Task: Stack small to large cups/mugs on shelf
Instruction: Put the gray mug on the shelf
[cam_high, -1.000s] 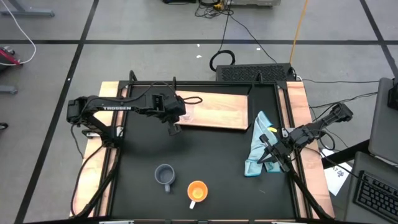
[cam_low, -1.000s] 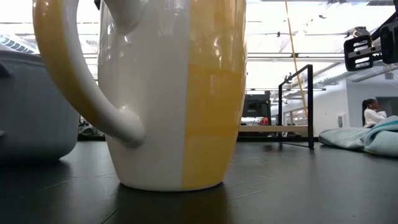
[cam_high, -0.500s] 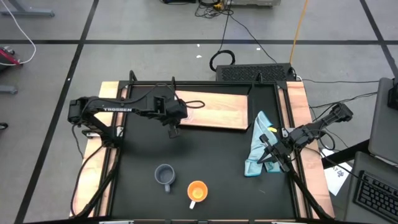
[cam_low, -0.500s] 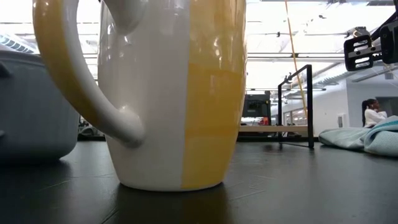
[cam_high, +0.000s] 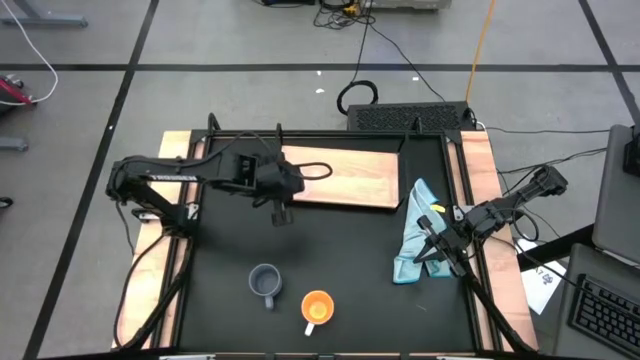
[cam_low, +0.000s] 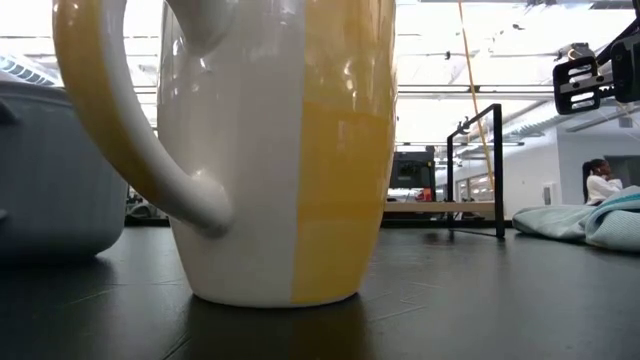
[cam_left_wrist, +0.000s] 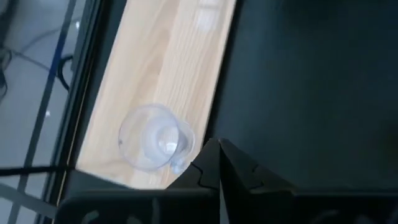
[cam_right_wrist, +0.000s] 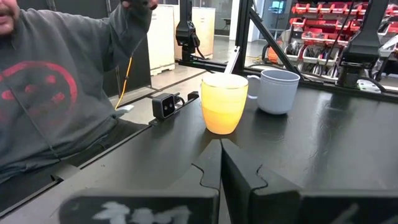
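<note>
The clear glass cup (cam_left_wrist: 155, 137) rests on the light-wood shelf (cam_high: 350, 175), near its left end. The blue-grey mug (cam_high: 265, 283) and the orange mug with a white handle (cam_high: 317, 308) stand on the black table near its front edge, the orange one to the right. My left gripper (cam_high: 281, 213) is shut and empty over the table, just in front of the shelf's left end. Its tips (cam_left_wrist: 217, 144) are beside the glass without touching it. My right gripper (cam_high: 430, 255) is shut and empty at the table's right, pointing toward the two mugs (cam_right_wrist: 224, 102).
A light-blue cloth (cam_high: 415, 235) lies on the table's right part, next to my right gripper. A person in a grey sweatshirt (cam_right_wrist: 56, 93) is beyond the middle of the table's front edge. Black table lies open between the shelf and the mugs.
My left gripper has drawn back a little from the shelf toward the table's near edge, still shut. The glass cup stays on the shelf. The mugs and my right arm have kept still.
</note>
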